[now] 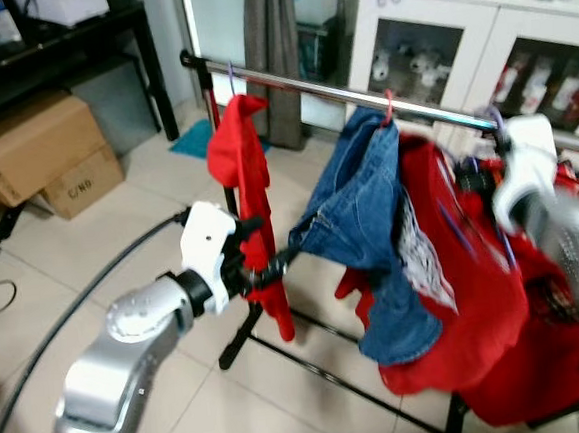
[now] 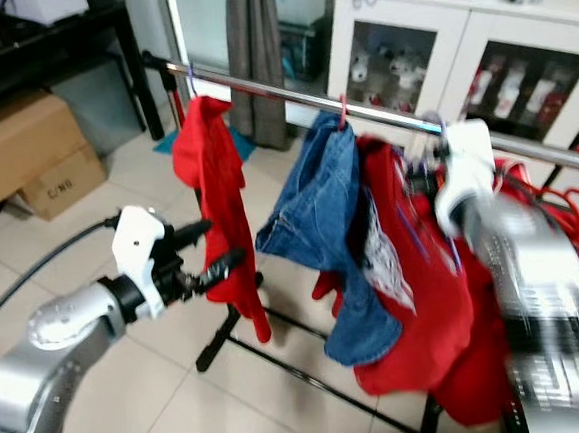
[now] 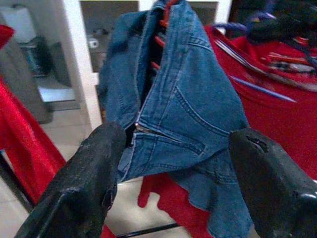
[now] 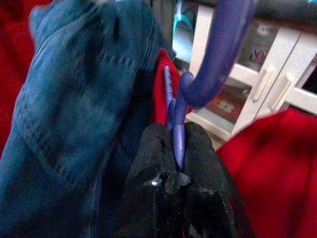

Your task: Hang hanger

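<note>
Raised right end effector (image 4: 178,163) pinching purple hanger (image 4: 208,74)

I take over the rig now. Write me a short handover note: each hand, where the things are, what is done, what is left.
Right hand: shut on the purple hanger just below its hook, up at the rail.
Left hand: open, empty, in front of the denim garment.
Denim garment and a red garment already hang on the rail.
Whether the purple hook sits on the rail cannot be told.
Left: confirm the hook is seated, then release.

Pale tiled floor (image 1: 184,405), white glass-door cabinet (image 1: 477,51), cardboard boxes (image 1: 33,146) under black shelf (image 1: 55,39), grey curtain (image 1: 275,57)
</note>
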